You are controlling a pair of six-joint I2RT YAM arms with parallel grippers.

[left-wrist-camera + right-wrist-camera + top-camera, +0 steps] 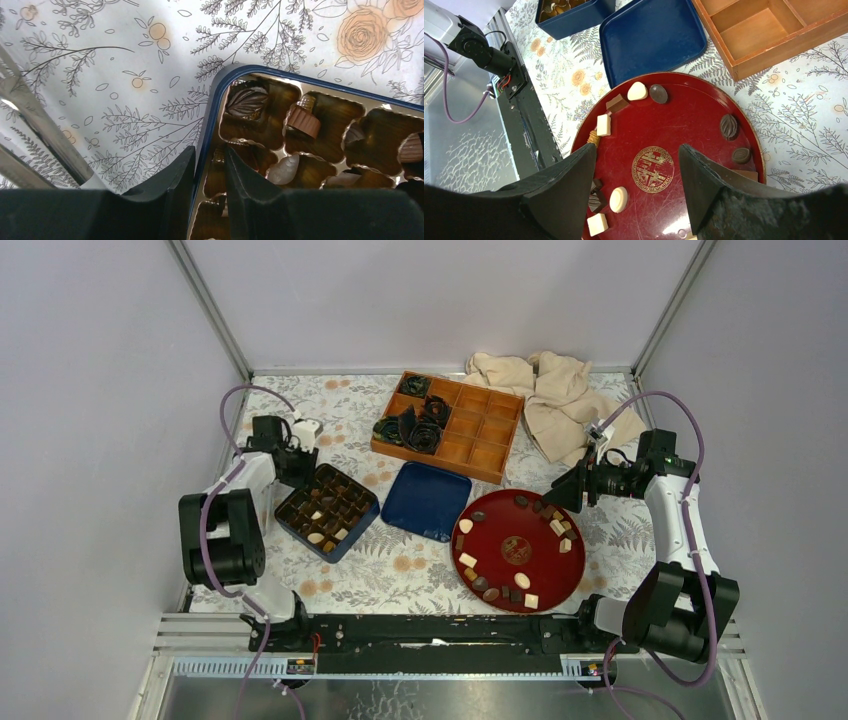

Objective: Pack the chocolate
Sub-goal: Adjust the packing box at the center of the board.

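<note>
Right pincer [636, 150]: jaws wide, hovering above the red plate [694, 120]. Left pincer [209, 149]: narrow, straddling the blue box [260, 70] wall; whether it clamps cannot be told. Chocolate [638, 91] lies around the plate rim. More sits in box cells, at the plate's 9 o'clock on the worktop [400, 570].

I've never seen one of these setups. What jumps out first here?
A round red tray sits near, right of centre, ringed with small dark, brown and white chocolates, with the right gripper open above it. On the left, the left gripper straddles the wall of a blue box partly filled with chocolates.
</note>
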